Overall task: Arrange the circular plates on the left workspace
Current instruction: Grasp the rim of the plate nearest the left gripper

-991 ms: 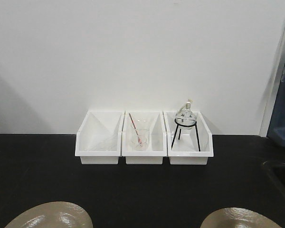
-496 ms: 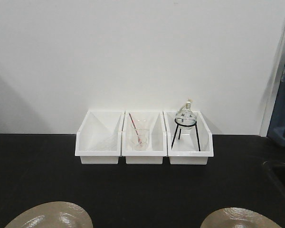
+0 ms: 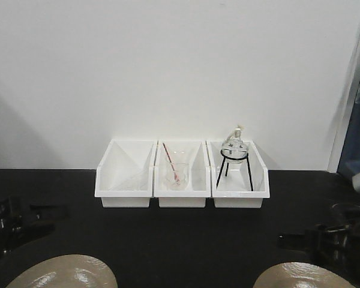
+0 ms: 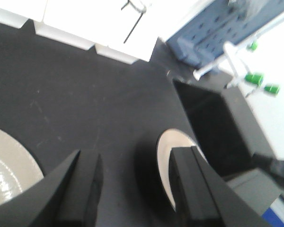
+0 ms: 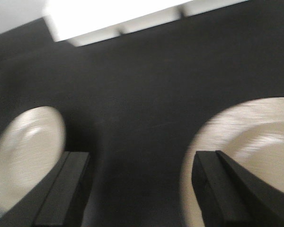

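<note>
Both grippers stood wide open and held nothing. The left gripper (image 4: 135, 189) hung low over the black countertop (image 3: 180, 240) in front of the left end of the row of white bins (image 3: 181, 201), and the right gripper (image 5: 142, 189) hung in front of its right end.

The two plates lay flat on the countertop, well in front of the bins and well apart from each other. The left plate (image 3: 63, 273) was before the left end of the row and the right plate (image 3: 300, 277) before the right end. Neither was touched.

As I judged it, the main risk was the grasp. The plates were glossy and offered only a thin rim, so a jaw that did not get under the rim could push a plate along the counter instead of lifting it. For the right plate this mattered more, because the sink basin (image 4: 213, 123) began close beside it, beyond the right end of the bins.

A plate held by one edge could also tilt, slip out on the way and strike the left plate. A wide swing could reach the bins, where a beaker (image 3: 177, 174) and a flask (image 3: 234, 147) stood. The right wrist view was blurred, so the height above the plate could not be told.
</note>
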